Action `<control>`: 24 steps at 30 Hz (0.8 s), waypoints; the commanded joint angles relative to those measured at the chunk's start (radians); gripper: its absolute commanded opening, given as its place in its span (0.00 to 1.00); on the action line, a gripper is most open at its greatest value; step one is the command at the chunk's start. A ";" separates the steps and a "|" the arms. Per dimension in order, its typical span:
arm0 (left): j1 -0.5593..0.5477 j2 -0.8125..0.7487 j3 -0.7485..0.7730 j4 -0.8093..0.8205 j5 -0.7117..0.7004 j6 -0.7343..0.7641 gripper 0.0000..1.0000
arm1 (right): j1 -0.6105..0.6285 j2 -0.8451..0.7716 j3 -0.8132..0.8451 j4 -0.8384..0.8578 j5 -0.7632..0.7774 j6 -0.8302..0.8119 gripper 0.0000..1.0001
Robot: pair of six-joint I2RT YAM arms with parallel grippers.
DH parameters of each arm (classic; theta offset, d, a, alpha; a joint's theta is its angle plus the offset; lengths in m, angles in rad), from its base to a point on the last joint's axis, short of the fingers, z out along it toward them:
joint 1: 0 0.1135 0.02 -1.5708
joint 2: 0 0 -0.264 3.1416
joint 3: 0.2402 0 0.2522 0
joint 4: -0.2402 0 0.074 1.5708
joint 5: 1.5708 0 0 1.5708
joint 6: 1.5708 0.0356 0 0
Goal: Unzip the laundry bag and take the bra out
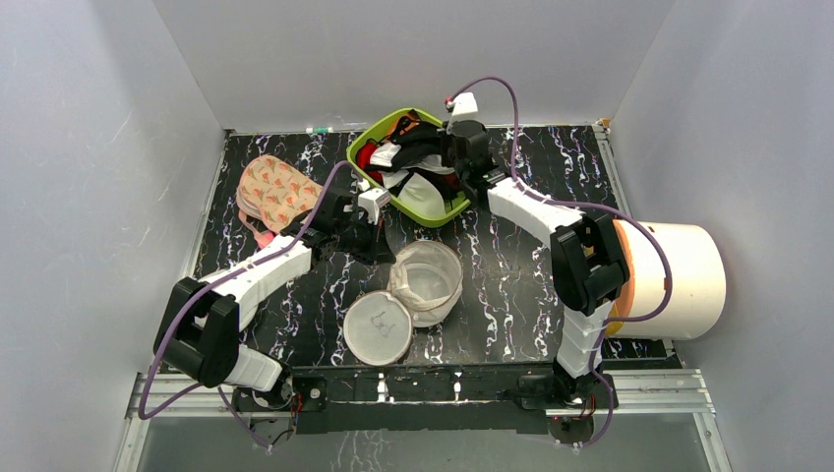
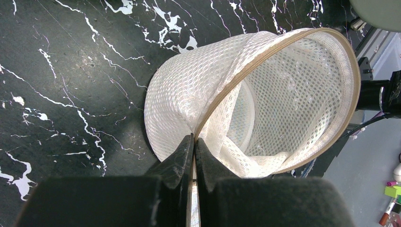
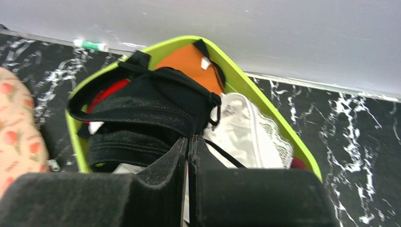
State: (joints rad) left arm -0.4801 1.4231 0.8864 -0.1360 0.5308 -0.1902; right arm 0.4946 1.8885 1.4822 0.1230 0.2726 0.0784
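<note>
Top view. Found the laundry bag (image 1: 428, 280) at mid-table, unzipped and standing open as a mesh tub. Noted its round lid (image 1: 378, 329) folded down flat on the near side, with a small black mark on top. Saw nothing inside the tub. Located the left gripper (image 1: 379, 241) at the far-left rim of the bag. Located the right gripper (image 1: 447, 157) over the green basket (image 1: 433, 211) near the back wall, in among a heap of clothing. Logged the peach case (image 1: 275, 192) at far left of the table (image 1: 511, 285), apart from the bag. Logged a white cylinder (image 1: 679, 280) lying off the table's right edge.

Left wrist view. Found the fingers (image 2: 182, 156) pressed together, pinching the tan zip edge (image 2: 265, 56) of the laundry bag. Looked into the bag's mouth and saw only white mesh.

Right wrist view. Found the right gripper closed, leaving hardly a slit, with its tips sunk into a black bra (image 3: 146, 109). Judged the fabric gripped there, though the pinch point itself is hidden. Noted the bra draped over the basket contents, above an orange garment (image 3: 187, 61) and beside a white lacy garment (image 3: 246, 132).
</note>
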 commanded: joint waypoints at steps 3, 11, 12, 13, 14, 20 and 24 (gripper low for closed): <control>-0.002 -0.025 0.018 -0.011 -0.020 0.018 0.00 | -0.019 -0.049 -0.151 0.005 0.029 0.017 0.00; -0.002 -0.016 0.016 -0.011 -0.022 0.019 0.00 | -0.051 0.014 -0.083 -0.036 -0.018 0.054 0.00; -0.001 -0.019 0.017 -0.012 -0.027 0.020 0.00 | -0.050 0.009 -0.077 -0.040 -0.025 0.053 0.00; -0.001 -0.021 0.015 -0.013 -0.033 0.021 0.00 | -0.050 0.003 -0.076 -0.040 -0.031 0.053 0.00; -0.002 -0.024 0.014 -0.013 -0.038 0.023 0.00 | -0.050 -0.008 -0.078 -0.040 -0.034 0.051 0.00; -0.001 -0.026 0.012 -0.008 -0.047 0.022 0.00 | -0.050 -0.104 -0.113 -0.088 -0.044 0.047 0.11; -0.001 -0.028 0.013 -0.007 -0.048 0.021 0.09 | -0.051 -0.212 -0.143 -0.122 -0.075 0.046 0.35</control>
State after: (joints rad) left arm -0.4801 1.4231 0.8864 -0.1368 0.4843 -0.1776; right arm 0.4450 1.8359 1.3434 -0.0025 0.2283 0.1246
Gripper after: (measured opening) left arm 0.049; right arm 0.272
